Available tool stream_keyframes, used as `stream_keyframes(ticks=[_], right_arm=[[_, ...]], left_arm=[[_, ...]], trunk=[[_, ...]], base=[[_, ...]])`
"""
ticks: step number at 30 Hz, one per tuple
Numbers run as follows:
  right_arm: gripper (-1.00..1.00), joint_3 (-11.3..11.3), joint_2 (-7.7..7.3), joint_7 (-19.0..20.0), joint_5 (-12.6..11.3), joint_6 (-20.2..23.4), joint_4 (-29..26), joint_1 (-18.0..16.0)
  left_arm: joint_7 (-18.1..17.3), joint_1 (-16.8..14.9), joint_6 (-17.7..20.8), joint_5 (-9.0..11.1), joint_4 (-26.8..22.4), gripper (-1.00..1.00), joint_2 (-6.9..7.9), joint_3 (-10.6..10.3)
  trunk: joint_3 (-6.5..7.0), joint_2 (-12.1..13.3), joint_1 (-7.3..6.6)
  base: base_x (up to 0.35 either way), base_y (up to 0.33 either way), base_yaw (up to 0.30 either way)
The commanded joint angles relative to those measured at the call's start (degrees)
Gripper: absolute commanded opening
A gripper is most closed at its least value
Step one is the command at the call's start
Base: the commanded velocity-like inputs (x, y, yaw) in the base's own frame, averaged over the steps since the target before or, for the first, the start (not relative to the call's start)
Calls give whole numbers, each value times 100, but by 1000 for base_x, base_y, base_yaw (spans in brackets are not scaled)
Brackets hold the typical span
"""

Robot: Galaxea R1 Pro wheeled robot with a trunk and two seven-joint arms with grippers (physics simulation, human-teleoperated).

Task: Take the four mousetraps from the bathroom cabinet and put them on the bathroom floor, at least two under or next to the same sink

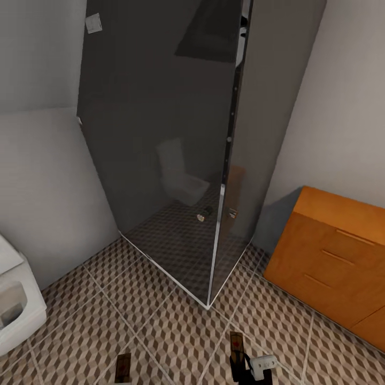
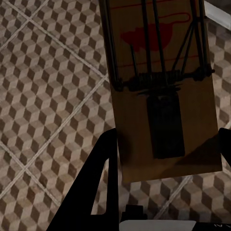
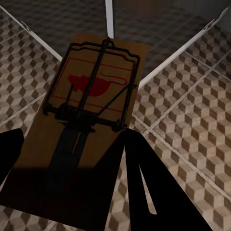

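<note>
Mousetraps sit one in each tool: in the left wrist view the left tool (image 2: 166, 154) has its dark fingers closed on the plain end of a mousetrap (image 2: 161, 86), and in the right wrist view the right tool (image 3: 72, 159) clamps the second mousetrap (image 3: 89, 120) the same way, both boards carried flat above the bathroom floor (image 1: 176, 331). In the head view the two show at the lower edge, the left one (image 1: 123, 368) and the right one (image 1: 237, 347). Each looks like a light, stiff wooden board, so the grip by the long edges at the bare end seems sound; the wire bar and spring are the parts to keep fingers off, as they may snap or shift. Setting down flat should not harm them. Ahead stands a dark glass shower enclosure (image 1: 171, 133) whose metal corner post (image 1: 214, 267) comes near the right tool. The cabinet (image 1: 331, 256) is at the right, a white fixture (image 1: 16, 305) at the left, with open tiles between for lowering.
</note>
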Motion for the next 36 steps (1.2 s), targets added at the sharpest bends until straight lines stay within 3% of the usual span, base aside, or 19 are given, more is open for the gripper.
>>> stream_keyframes(ticks=[1, 9, 36], right_arm=[[-100, 51, 1, 24, -80, -21, 7, -5], [-100, 51, 1, 24, -82, -21, 7, -5], [-100, 51, 1, 24, -82, -21, 7, -5]], left_arm=[[46, -3, -8, 10, -3, -100, 1, -50], [51, -3, -8, 10, -3, -100, 1, -50], [48, -3, -12, 10, -3, -100, -25, -50]], trunk=[[-11, -11, 3], [-11, -11, 3], [-11, -11, 3]], base=[[0, 0, 0], [0, 0, 89], [-53, 17, 285]])
